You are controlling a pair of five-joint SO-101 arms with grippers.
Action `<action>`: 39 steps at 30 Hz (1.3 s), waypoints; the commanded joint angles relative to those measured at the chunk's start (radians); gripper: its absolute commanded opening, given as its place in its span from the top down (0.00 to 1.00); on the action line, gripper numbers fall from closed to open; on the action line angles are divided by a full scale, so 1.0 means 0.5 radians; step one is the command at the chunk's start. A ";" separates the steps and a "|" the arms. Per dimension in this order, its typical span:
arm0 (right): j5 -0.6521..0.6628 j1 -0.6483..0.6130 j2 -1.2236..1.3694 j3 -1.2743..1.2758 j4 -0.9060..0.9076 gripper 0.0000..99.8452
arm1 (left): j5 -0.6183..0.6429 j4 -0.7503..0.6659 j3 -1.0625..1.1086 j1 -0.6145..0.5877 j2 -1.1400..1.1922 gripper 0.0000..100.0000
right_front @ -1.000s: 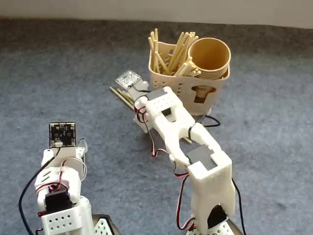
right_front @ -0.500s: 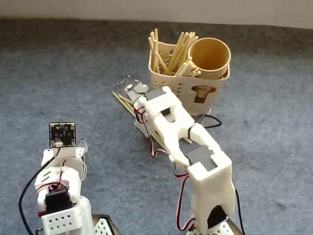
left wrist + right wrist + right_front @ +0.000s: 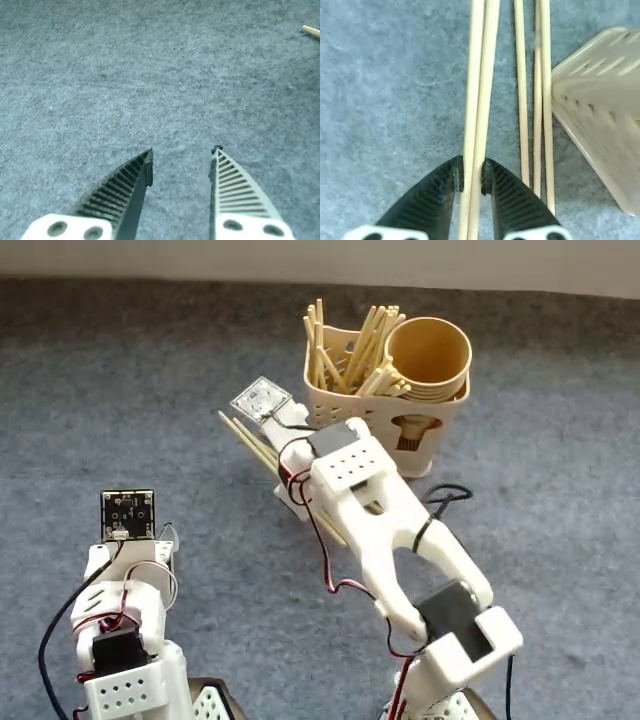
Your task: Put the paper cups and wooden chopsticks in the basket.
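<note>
A cream basket (image 3: 420,430) stands at the back of the grey carpet, holding stacked paper cups (image 3: 428,355) and several wooden chopsticks (image 3: 350,345). My right gripper (image 3: 472,176) is shut on a pair of chopsticks (image 3: 480,75) just left of the basket's corner (image 3: 600,100). Three more loose chopsticks (image 3: 520,85) lie alongside the held pair, between it and the basket. From above, the chopstick tips (image 3: 240,435) stick out past the right arm's wrist (image 3: 345,465). My left gripper (image 3: 181,152) hangs open above bare carpet; a chopstick end (image 3: 311,31) lies far off.
The left arm (image 3: 125,580) sits folded at the front left of the carpet. The right arm's red and black cables (image 3: 325,540) loop beside it. Open carpet spreads to the left and right of the basket.
The right arm has raised its gripper and its elbow has swung lower and to the right. The gripped chopsticks' tips have shifted slightly back and left. The left arm has stayed still.
</note>
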 commanded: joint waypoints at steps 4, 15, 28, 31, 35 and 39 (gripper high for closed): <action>0.000 -0.023 -0.529 0.115 -0.002 0.99 | -0.012 0.003 0.038 -0.017 -0.008 0.81; -0.675 -0.023 -1.094 0.443 -0.354 0.99 | -0.012 0.003 0.038 -0.017 -0.008 0.81; -0.672 -0.183 -1.708 1.352 -1.855 0.99 | -0.012 0.003 0.038 -0.014 -0.008 0.81; -0.672 -0.183 -1.800 1.490 -2.190 0.99 | -0.012 0.003 0.038 -0.014 -0.008 0.81; -0.672 -0.183 -1.886 1.591 -2.481 0.99 | -0.012 0.003 0.038 -0.014 -0.008 0.81; -0.672 -0.106 -1.892 1.603 -2.690 0.99 | -0.012 0.000 0.038 -0.014 -0.008 0.81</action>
